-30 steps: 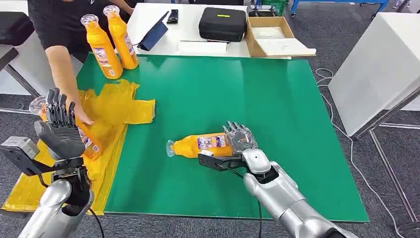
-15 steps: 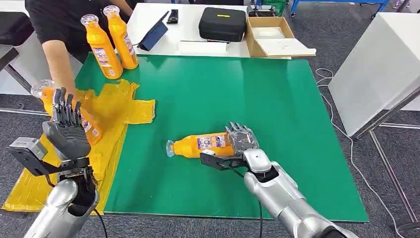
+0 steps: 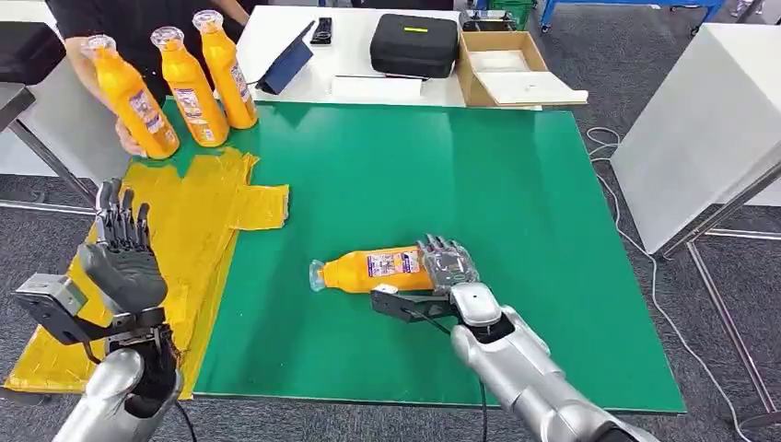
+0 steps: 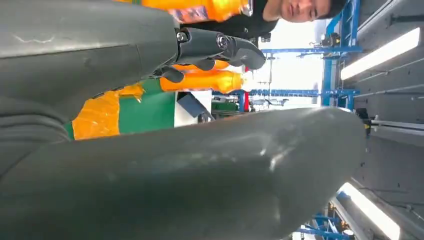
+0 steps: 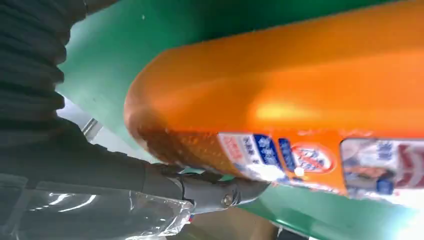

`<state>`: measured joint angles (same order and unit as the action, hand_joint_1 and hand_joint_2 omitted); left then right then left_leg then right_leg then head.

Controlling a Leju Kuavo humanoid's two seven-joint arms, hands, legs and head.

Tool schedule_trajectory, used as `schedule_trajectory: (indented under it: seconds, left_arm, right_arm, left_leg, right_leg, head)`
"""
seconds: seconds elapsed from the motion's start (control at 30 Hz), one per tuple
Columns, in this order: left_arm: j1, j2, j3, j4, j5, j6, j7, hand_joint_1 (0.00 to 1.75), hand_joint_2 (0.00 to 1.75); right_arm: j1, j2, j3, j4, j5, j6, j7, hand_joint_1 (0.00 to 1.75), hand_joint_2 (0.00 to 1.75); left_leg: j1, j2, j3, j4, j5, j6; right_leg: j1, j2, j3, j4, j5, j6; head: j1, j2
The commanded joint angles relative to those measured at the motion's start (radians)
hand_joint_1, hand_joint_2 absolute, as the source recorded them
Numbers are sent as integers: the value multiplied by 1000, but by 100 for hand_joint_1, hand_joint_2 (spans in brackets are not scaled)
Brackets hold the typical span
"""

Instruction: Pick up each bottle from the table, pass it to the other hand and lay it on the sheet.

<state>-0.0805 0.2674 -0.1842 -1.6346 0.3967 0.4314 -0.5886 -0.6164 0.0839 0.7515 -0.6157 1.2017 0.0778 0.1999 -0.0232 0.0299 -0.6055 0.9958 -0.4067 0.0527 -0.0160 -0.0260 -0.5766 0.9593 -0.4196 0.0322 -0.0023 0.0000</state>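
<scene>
A green table (image 3: 479,184) stood on grey carpet, with a crumpled yellow sheet (image 3: 198,239) draped over its near left corner and hanging past the edge. Behind it a white table (image 3: 368,55) carried a black case (image 3: 414,41), a dark tablet (image 3: 285,63) propped at a slant, and an open cardboard box (image 3: 502,64) with white sheets lying in it. A white panel (image 3: 700,120) stood off to the right, cables trailing on the floor beside it.

One orange bottle (image 3: 373,270) lay on its side on the bare green surface, cap pointing left, well apart from the sheet. The right hand (image 3: 451,267) was at its base end, fingers open and extended; the right wrist view showed a finger at the label side, the bottle resting on the table.

The left hand (image 3: 124,253) was raised above the sheet, fingers straight, close together and holding nothing.

At the far left corner two bottles (image 3: 210,78) stood upright side by side. A person's hand (image 3: 129,138) held a third bottle (image 3: 134,97) upright just beside them.
</scene>
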Motion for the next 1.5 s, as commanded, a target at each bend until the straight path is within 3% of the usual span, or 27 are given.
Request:
schedule_trajectory:
  seconds: [0.03, 0.5, 0.53, 0.57, 0.6, 1.5]
  left_arm:
    - [86, -7, 32, -52, 0, 1, -11, 0, 0]
    - [153, -18, 25, -85, -12, -8, -30, 0, 0]
    - [149, -19, 18, -82, -14, -5, -28, 0, 0]
    - [144, -17, 17, -81, -14, -5, -26, 0, 0]
    - [135, -13, 16, -78, -13, -5, -24, 0, 0]
    - [100, -9, 8, -109, -1, 4, 6, 0, 0]
  right_arm:
    - [-7, 35, -42, 96, 17, -22, 13, 0, 175]
    - [19, 34, -63, 103, 73, -31, 37, 0, 175]
    - [24, 29, -71, 98, 74, -14, 33, 16, 175]
    - [26, 27, -73, 96, 73, -13, 29, 169, 175]
    - [27, 23, -77, 90, 71, -8, 21, 175, 175]
    - [54, -8, -96, -22, 86, 53, 3, 175, 175]
  left_leg:
    - [2, 0, 5, -1, -3, -6]
    - [2, -3, 5, -1, -2, -5]
    - [2, -3, 5, -1, -1, -4]
    - [2, -3, 4, -1, -1, -4]
    - [3, -5, 7, -1, -2, -7]
    - [2, -4, 5, 0, 0, -3]
  right_leg:
    - [1, 5, 5, -1, -1, -2]
    - [1, 2, 5, -1, -1, -2]
    - [1, 1, 5, -1, -1, -2]
    - [1, 0, 4, -2, -1, -2]
    - [1, 1, 7, -2, -2, -4]
    - [1, -1, 5, -1, -1, -2]
  head:
    - [0, 0]
    - [0, 0]
    - [0, 0]
    - [0, 0]
    - [0, 0]
    - [0, 0]
